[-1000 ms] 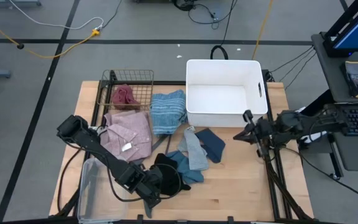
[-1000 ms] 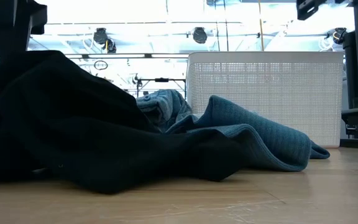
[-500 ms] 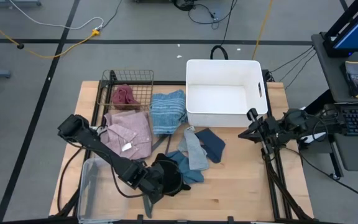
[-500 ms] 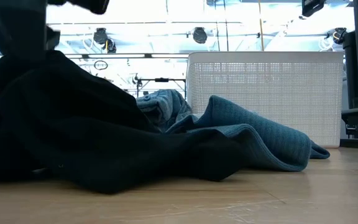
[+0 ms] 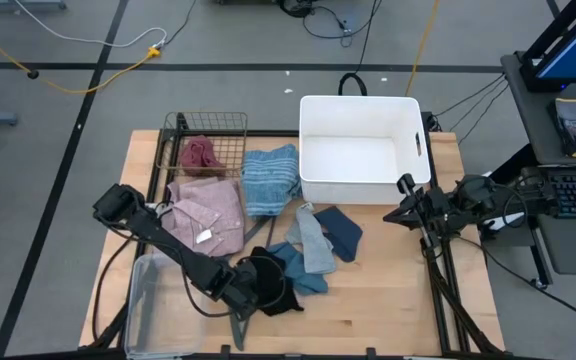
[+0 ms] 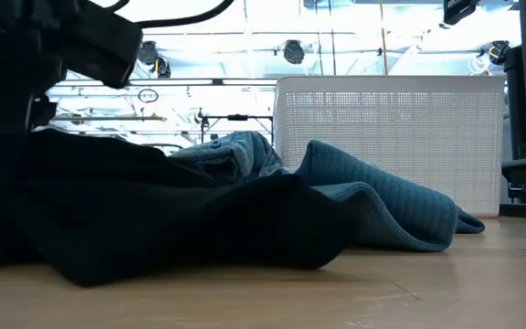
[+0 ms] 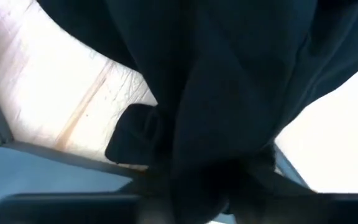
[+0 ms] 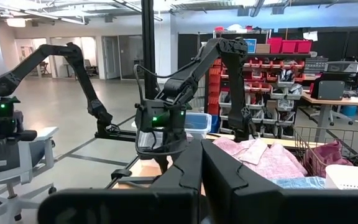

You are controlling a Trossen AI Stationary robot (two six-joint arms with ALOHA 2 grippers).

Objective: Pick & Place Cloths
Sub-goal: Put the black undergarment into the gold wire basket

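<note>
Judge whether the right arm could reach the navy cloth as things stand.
Probably yes. The right gripper, shut, waits at the table's right edge, and the navy cloth lies uncovered on its right side, with bare wood between them and nothing in between.

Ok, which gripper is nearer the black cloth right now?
The left. The left gripper is down on the black cloth at the table's front edge, jaws closing into its folds. The right gripper waits off to the side, beside the white bin.
</note>
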